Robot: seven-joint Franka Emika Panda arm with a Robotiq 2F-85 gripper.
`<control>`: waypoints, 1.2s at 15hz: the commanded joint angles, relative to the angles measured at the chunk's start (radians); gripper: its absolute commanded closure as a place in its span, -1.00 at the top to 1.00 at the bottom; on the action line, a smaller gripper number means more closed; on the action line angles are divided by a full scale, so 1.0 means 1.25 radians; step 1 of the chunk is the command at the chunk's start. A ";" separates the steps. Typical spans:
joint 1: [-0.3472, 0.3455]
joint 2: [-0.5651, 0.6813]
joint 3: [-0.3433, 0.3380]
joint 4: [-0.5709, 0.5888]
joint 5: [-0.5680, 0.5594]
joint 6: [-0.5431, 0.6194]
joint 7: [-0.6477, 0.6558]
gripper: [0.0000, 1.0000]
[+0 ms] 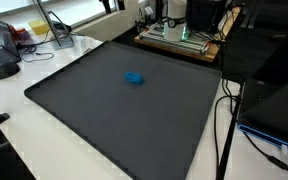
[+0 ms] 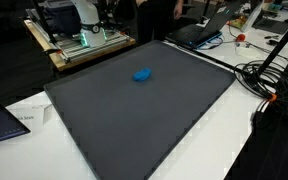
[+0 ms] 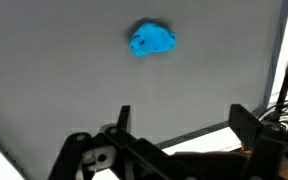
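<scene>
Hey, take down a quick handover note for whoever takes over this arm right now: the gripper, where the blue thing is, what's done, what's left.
Gripper: open and holding nothing. It hangs above the dark mat.
Blue lump: lies alone on the mat, ahead of the fingers in the wrist view and well apart from them. Both exterior views show it in the mat's half nearer the robot's base.
Around: the mat sits on a white table, with cables off one edge.
Done: nothing gripped, and the lump is untouched.
Left: the whole approach and grip on the lump.
</scene>
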 commanded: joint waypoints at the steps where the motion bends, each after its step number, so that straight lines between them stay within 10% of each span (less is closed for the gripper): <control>1: 0.005 -0.009 0.018 -0.005 0.018 -0.070 -0.061 1.00; 18: 0.053 -0.153 0.014 0.018 0.003 -0.408 -0.392 1.00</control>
